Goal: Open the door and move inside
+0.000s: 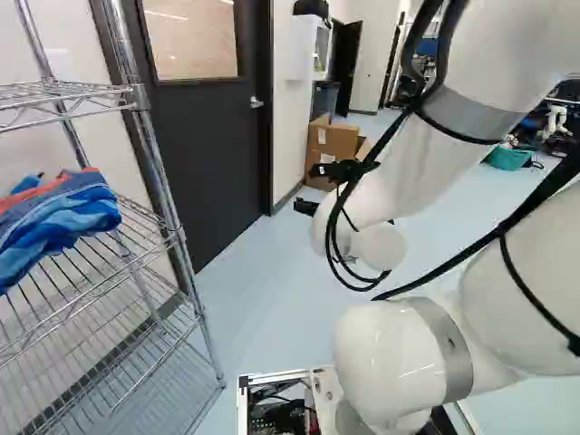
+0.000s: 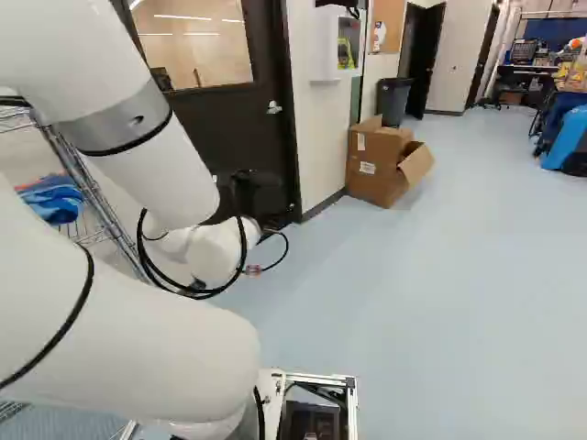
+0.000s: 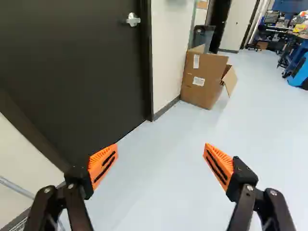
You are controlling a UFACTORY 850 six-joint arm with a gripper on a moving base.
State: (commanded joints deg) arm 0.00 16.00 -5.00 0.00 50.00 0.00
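Pale blue floor (image 2: 413,302) runs up to a white wall (image 2: 316,137), and the dark door (image 1: 204,145) stands closed at the floor's edge, a lever handle (image 1: 256,102) beside the frame (the window (image 1: 190,38) is higher up). At the left of the left base view is a wire rack (image 1: 136,97) with blue cloth (image 1: 63,217) on it. An open carton (image 2: 374,167) sits by the wall, near the door. The gripper (image 1: 306,188) is in front of the door, apart from the handle, its jaws spread wide with nothing between them.
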